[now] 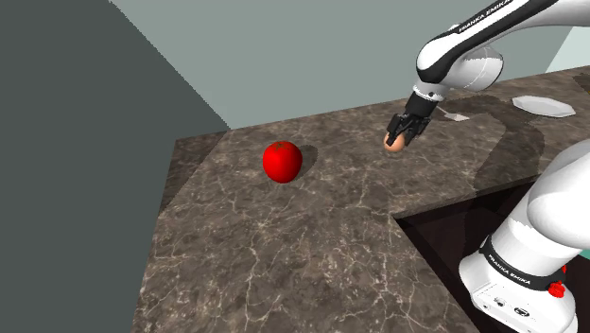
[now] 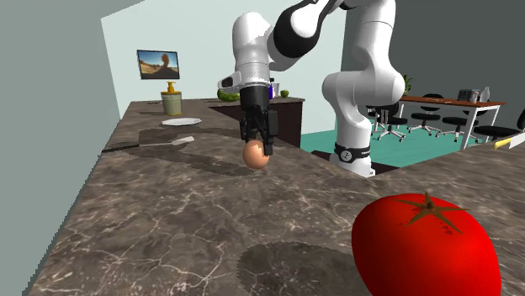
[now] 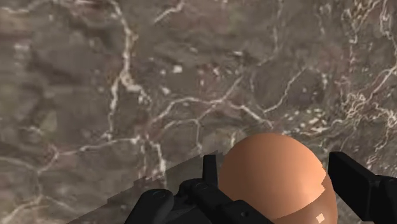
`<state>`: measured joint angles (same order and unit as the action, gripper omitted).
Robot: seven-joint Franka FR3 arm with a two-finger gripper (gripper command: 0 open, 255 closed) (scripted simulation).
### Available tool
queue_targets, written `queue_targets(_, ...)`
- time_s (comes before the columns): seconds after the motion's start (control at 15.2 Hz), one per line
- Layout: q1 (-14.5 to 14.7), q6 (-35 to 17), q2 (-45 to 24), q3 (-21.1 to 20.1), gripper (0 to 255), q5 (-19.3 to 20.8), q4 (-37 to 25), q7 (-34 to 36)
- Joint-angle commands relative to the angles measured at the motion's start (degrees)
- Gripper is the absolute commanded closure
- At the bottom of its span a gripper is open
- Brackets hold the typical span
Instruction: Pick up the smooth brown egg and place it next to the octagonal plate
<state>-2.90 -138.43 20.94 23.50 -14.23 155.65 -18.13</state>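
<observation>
The smooth brown egg [image 1: 394,142] [image 2: 255,155] [image 3: 275,175] sits between the two black fingers of my gripper [image 1: 400,133] [image 2: 257,150] [image 3: 273,184], which is shut on it. In the second exterior view the egg's underside is held above the dark marbled counter [image 1: 284,236], to one side of its shadow. The octagonal plate [image 1: 543,106] [image 2: 181,122] is white and flat, lying further along the counter towards the shoulder view's right, well apart from the egg.
A red tomato [image 1: 282,161] [image 2: 425,251] stands on the counter to the shoulder view's left of the egg. A white spatula [image 2: 160,143] lies between egg and plate. A pale jar [image 2: 172,103] stands behind the plate. The counter cuts away beside my stand [image 1: 454,236].
</observation>
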Motion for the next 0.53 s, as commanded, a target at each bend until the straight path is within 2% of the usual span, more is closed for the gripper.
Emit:
queue_targets(0.0,-0.57,1.63,1.30,-0.47,255,0.94,-0.47,1.01)
queue_targets(0.46,-2.05,7.79,5.33,-2.02,255,3.38,-3.00,4.17)
